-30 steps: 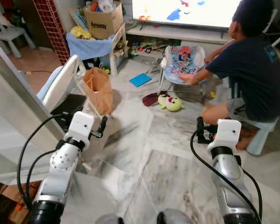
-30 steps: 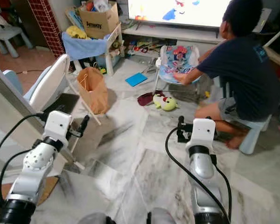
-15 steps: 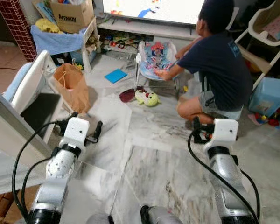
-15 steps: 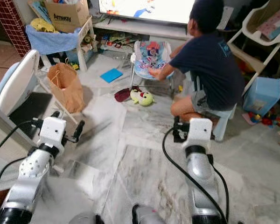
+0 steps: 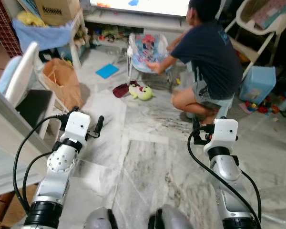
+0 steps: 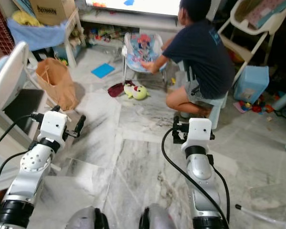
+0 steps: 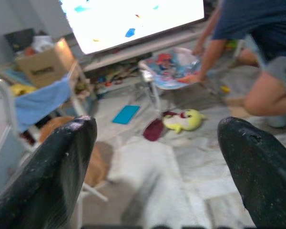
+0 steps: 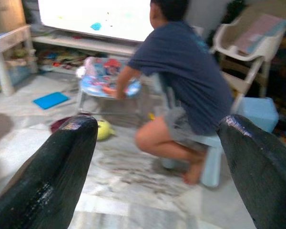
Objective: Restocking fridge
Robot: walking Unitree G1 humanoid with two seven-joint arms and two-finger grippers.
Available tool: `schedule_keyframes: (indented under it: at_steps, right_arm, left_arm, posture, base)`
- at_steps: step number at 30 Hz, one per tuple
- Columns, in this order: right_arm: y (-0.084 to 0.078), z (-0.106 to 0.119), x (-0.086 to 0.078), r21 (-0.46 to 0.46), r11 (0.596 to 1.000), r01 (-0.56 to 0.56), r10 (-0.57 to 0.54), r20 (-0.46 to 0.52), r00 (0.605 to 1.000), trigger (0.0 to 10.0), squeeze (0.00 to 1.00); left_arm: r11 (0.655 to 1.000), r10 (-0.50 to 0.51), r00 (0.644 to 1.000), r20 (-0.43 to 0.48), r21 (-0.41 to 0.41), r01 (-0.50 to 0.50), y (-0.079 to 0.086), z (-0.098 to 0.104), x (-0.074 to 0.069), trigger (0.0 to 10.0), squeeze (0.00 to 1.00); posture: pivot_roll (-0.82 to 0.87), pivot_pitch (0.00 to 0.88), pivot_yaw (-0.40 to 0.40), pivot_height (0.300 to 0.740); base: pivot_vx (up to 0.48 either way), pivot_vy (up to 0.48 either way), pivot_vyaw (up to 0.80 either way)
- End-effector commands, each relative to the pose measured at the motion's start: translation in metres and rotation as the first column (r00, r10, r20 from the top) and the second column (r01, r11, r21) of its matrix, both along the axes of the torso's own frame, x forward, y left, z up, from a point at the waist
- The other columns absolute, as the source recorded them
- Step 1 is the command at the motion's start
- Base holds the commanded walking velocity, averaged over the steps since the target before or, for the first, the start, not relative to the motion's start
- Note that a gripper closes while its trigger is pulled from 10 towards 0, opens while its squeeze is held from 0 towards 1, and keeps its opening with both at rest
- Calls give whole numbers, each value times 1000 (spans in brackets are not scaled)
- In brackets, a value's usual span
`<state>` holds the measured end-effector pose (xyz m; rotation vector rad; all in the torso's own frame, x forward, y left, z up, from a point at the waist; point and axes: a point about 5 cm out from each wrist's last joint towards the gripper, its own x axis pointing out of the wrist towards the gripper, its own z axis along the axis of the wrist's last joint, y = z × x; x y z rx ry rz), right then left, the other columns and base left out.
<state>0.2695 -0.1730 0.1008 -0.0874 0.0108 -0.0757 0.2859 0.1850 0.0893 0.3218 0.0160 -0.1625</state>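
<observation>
My left gripper (image 7: 157, 129) is held out over the marble floor (image 5: 148, 157), open, with nothing between its black fingers (image 7: 62, 162). My right gripper (image 8: 157, 126) is open too and holds nothing; it points toward a person (image 5: 207, 47) crouching on a small stool. From the head, both silver arms reach forward at waist height, the left gripper (image 5: 81, 119) on the left and the right gripper (image 5: 214, 126) on the right. A brown paper bag (image 5: 62, 83) stands on the floor ahead of the left gripper; its contents are hidden.
A white chair (image 5: 24, 78) and a pale slanted panel (image 5: 9, 138) lie close on my left. On the floor ahead are a plush toy (image 5: 142, 92), a blue book (image 5: 107, 71) and a baby bouncer (image 5: 148, 47). A blue bin (image 5: 258, 83) sits at right.
The camera has turned to the right, so the person and the bag have slid left in the picture. Both arms have moved a little, with their fingers still apart.
</observation>
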Motion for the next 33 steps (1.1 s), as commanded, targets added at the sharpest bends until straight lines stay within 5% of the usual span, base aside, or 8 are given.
schedule_keyframes:
  at_steps: [1,20,33]
  right_arm:
    - [-4,-3,-2,-5,1000,8,-8,-17,1000,10000,0]
    - [-3,-3,-6,-1,1000,11,-11,-19,1000,10000,0]
    - [-2,-4,-8,1,1000,10,-10,-22,1000,10000,0]
  left_arm:
    - [1000,-24,1000,13,-1,24,-7,2,1,10000,0]
    - [1000,-14,1000,10,-17,14,-3,1,1,10000,0]
    - [999,-47,999,21,1,47,-8,2,0,10000,0]
  posture:
    - [-65,64,-28,740]
    - [-68,88,-21,740]
    - [-67,101,-17,740]
  base:
    - [0,0,-800]
    - [0,127,-800]
    - [0,398,-800]
